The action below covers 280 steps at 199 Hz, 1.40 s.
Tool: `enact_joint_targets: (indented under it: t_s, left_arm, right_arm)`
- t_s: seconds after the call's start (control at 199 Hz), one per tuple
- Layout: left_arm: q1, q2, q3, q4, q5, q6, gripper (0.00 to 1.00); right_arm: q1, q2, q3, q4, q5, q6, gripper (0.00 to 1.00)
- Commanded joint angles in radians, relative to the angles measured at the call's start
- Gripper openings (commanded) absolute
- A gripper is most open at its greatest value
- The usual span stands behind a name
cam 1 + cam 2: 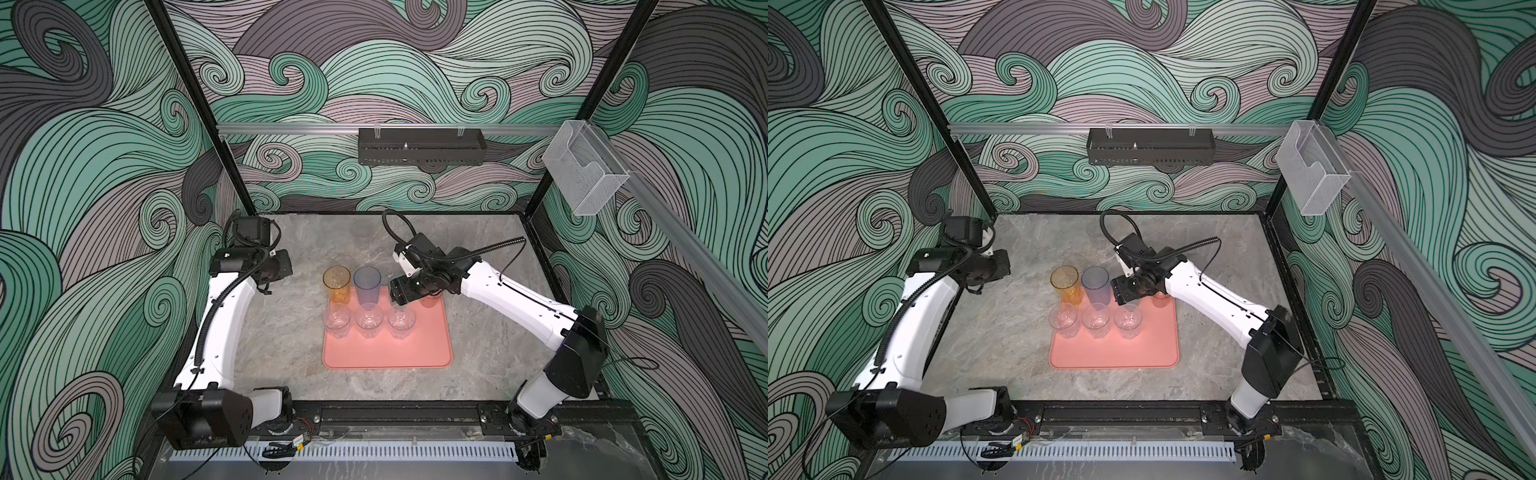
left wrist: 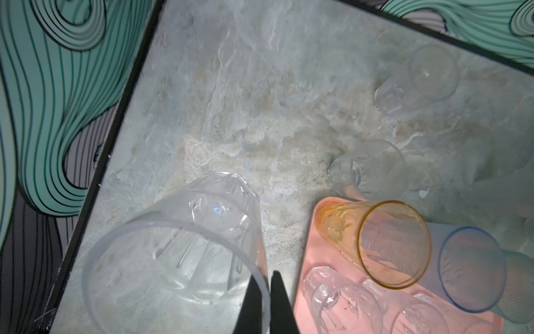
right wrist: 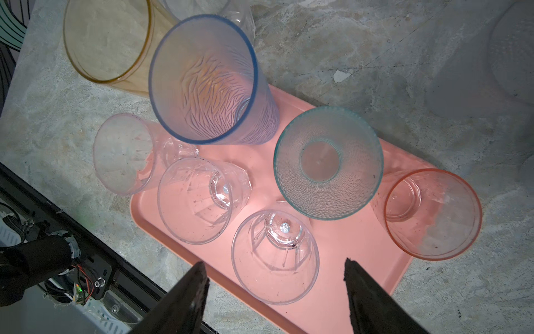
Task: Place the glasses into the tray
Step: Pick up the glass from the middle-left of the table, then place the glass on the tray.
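The salmon-pink tray lies mid-table. At its far side stand the glasses: a tall amber one, a blue-violet one, a teal one and a short reddish one. In front of them stand three short clear ones. My right gripper hangs open above the right clear glass and hides the teal glass in both top views. My left gripper is shut on the rim of another clear glass, over the table left of the tray.
Two more clear glasses stand on the marble table behind the tray. A black basket and a clear box hang on the walls. The black frame edge runs close beside the held glass.
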Motion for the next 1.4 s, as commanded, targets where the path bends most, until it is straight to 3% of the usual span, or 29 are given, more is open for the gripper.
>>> enact_joint_targets:
  t_s: [0.0, 0.371, 0.582, 0.872, 1.118, 1.399]
  left_arm:
    - [-0.092, -0.018, 0.078, -0.065, -0.018, -0.019, 0.00]
    - [-0.651, 0.152, 0.254, -0.047, -0.083, -0.187, 0.00]
    - [-0.865, 0.347, 0.367, 0.023, -0.100, -0.200, 0.00]
    - [-1.039, 0.617, 0.592, 0.015, -0.086, -0.135, 0.00]
    - [-1.120, 0.757, 0.645, 0.017, -0.078, -0.127, 0.00]
    - [-1.179, 0.848, 0.647, -0.047, -0.099, -0.148, 0.00]
  right_arm:
    - [-0.016, -0.058, -0.017, -0.018, 0.026, 0.015, 0.75]
    - [-0.165, -0.173, -0.113, -0.017, 0.009, 0.048, 0.75]
    - [-0.273, -0.257, -0.211, 0.005, 0.015, 0.102, 0.74]
    - [-0.398, -0.340, -0.308, 0.015, 0.056, 0.156, 0.74]
    - [-0.490, -0.378, -0.344, 0.029, 0.032, 0.176, 0.73]
    - [-0.499, -0.368, -0.359, 0.043, -0.009, 0.169, 0.73]
